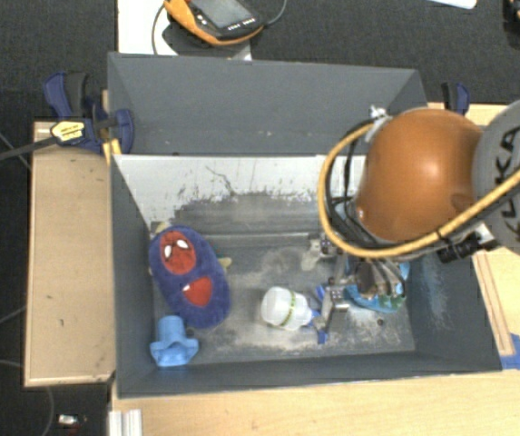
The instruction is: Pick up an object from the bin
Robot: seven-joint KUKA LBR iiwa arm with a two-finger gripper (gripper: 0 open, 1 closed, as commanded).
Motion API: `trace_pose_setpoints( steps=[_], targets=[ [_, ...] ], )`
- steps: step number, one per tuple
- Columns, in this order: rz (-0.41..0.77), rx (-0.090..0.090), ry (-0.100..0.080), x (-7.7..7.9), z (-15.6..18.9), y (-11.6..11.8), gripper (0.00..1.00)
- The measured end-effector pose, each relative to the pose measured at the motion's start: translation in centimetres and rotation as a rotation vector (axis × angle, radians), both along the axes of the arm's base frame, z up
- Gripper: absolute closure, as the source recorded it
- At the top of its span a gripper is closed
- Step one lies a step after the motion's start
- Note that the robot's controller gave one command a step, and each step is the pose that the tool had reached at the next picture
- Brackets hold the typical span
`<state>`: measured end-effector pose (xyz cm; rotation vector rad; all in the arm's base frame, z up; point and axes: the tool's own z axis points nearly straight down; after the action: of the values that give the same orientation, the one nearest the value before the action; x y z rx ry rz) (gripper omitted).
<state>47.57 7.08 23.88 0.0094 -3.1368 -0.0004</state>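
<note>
My gripper (pixel 330 302) is low in the right half of the bin, under the arm's orange cover. Just to its left a small white bottle (pixel 284 308) with a green band lies on its side on the bin floor, close to the gripper. Right of the gripper a blue thing (pixel 379 295) is partly hidden by the arm, so its shape is unclear. A small blue piece (pixel 321 336) shows at the gripper's lower end; whether it is a loose thing or part of the gripper is unclear.
A blue plush slipper (pixel 188 276) with a red face and red patch lies at the bin's left. A light blue rubber toy (pixel 171 344) sits in the front left corner. The arm and its cables cover the bin's right back part.
</note>
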Motion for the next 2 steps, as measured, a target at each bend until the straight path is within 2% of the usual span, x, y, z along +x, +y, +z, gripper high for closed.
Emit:
trace_pose_setpoints(
  steps=[1, 2],
  targets=[
    [-0.003, 0.000, -0.007, 0.1, 0.3, 0.0, 0.00],
    [-0.026, 0.002, -0.012, 0.6, -9.3, -0.8, 0.00]
  ],
)
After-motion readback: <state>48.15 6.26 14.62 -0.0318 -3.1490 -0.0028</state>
